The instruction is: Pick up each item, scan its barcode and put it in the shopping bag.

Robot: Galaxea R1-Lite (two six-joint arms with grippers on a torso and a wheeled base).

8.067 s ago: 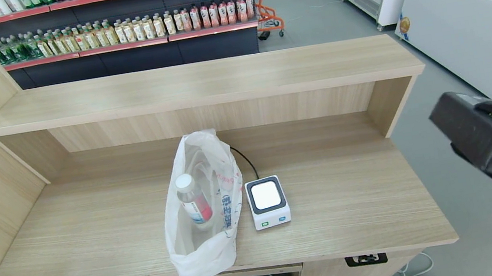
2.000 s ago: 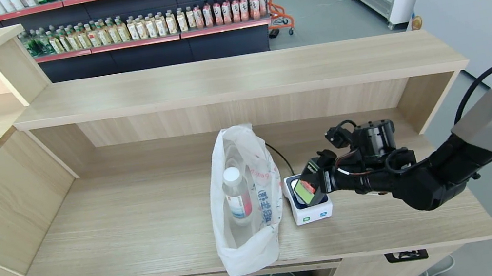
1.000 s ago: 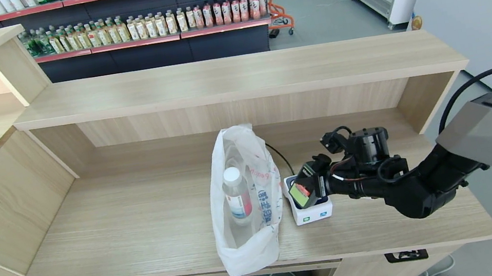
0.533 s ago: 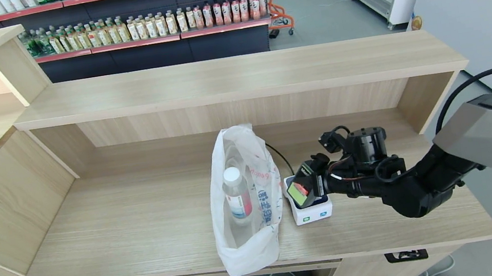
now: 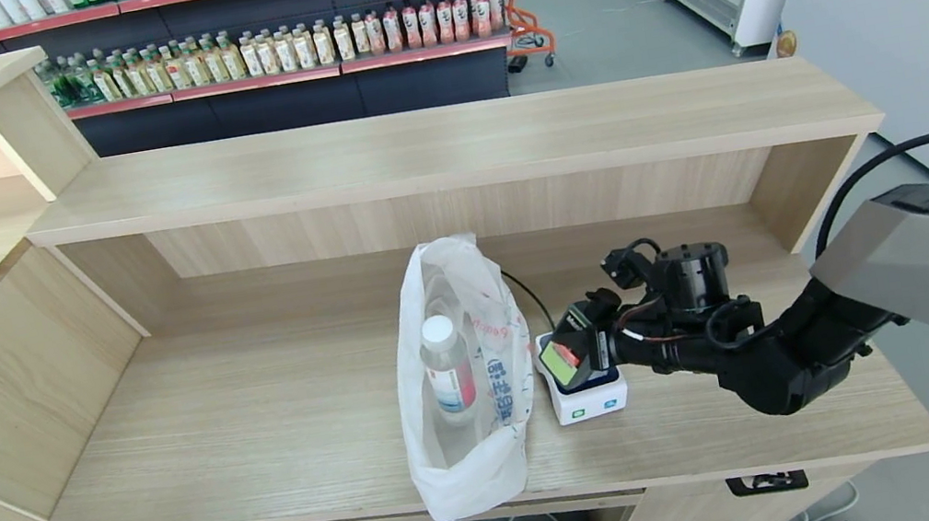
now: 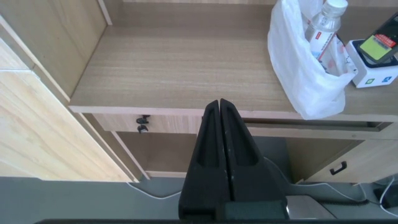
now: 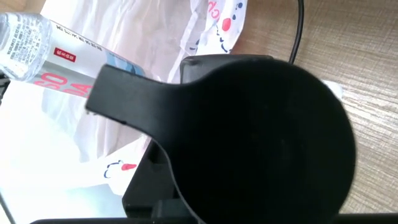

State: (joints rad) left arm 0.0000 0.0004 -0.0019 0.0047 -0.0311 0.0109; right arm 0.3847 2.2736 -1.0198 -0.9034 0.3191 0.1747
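Note:
My right gripper (image 5: 573, 348) is shut on a small green-and-red package (image 5: 559, 362), held just above the white barcode scanner (image 5: 591, 397) with its face turned toward the bag. The white plastic shopping bag (image 5: 465, 409) stands open immediately left of the scanner, with a clear water bottle (image 5: 449, 373) upright inside. In the left wrist view, my left gripper (image 6: 219, 107) is shut on nothing, in front of the counter's front edge, well away from the bag (image 6: 305, 74), the scanner (image 6: 375, 76) and the package (image 6: 378, 45). The right wrist view looks down on the bottle (image 7: 37, 56) and the bag (image 7: 180, 31).
The wooden counter (image 5: 247, 416) has a raised back shelf (image 5: 447, 147) and side walls. A black cable (image 5: 527, 292) runs from the scanner to the back. Bare countertop lies left of the bag. Store shelves of bottles (image 5: 272, 48) and freezers (image 5: 901, 14) stand behind.
The camera shifted since the oldest frame, when the right arm was off to the right. Over the last two seconds the right gripper has crept left with the package, over the scanner toward the bag.

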